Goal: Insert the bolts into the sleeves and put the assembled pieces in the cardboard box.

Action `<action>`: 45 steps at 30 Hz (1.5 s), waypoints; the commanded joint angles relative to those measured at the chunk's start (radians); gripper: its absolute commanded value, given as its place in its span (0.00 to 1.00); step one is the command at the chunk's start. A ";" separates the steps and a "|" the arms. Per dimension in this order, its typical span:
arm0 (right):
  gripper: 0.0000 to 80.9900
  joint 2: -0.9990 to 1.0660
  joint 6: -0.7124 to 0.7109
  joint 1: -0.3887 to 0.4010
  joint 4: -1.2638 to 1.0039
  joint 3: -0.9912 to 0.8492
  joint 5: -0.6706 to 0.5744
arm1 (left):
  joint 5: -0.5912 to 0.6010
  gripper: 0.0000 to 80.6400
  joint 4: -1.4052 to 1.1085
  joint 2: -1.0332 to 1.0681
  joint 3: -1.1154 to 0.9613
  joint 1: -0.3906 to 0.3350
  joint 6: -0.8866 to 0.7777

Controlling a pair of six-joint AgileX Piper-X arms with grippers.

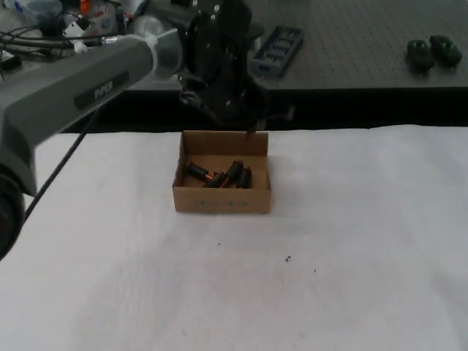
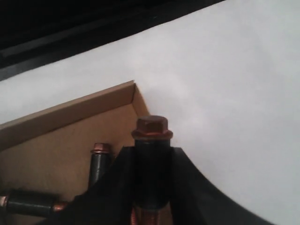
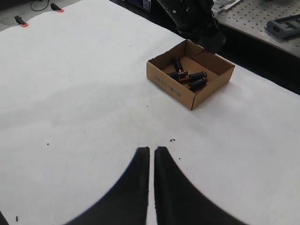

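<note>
Delivering looks to be the step in hand: the left jaws are closed on an assembled piece (image 2: 151, 129), a copper-coloured bolt seated in a dark sleeve. They grip it round the sleeve, and the bolt head stands clear beyond the tips. The piece hangs above the cardboard box (image 1: 221, 199), close to a far corner of its rim, while several finished pieces (image 1: 219, 175) lie inside. The next move likely calls for a small shift inward over the box floor, then parting the jaws so the piece drops in without catching the wall. The right jaws, pressed together and holding nothing, hover over the white tabletop (image 1: 365, 256), well apart from the box.
</note>
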 commanded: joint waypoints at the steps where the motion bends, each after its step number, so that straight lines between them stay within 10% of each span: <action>1: 0.05 -0.010 -0.005 -0.005 0.004 -0.006 0.002 | -0.011 0.01 0.001 0.030 -0.028 0.013 0.018; 22: 0.05 -0.010 -0.002 -0.005 0.007 0.116 0.002 | 0.057 0.01 -0.050 0.152 -0.028 0.023 0.018; 31: 0.05 -0.010 -0.002 -0.005 -0.082 0.116 0.002 | 0.067 0.45 -0.043 0.152 -0.028 0.023 -0.022; 45: 0.05 -0.010 -0.002 -0.005 -0.102 0.116 0.059 | 0.069 0.30 -0.044 0.060 -0.028 0.045 -0.040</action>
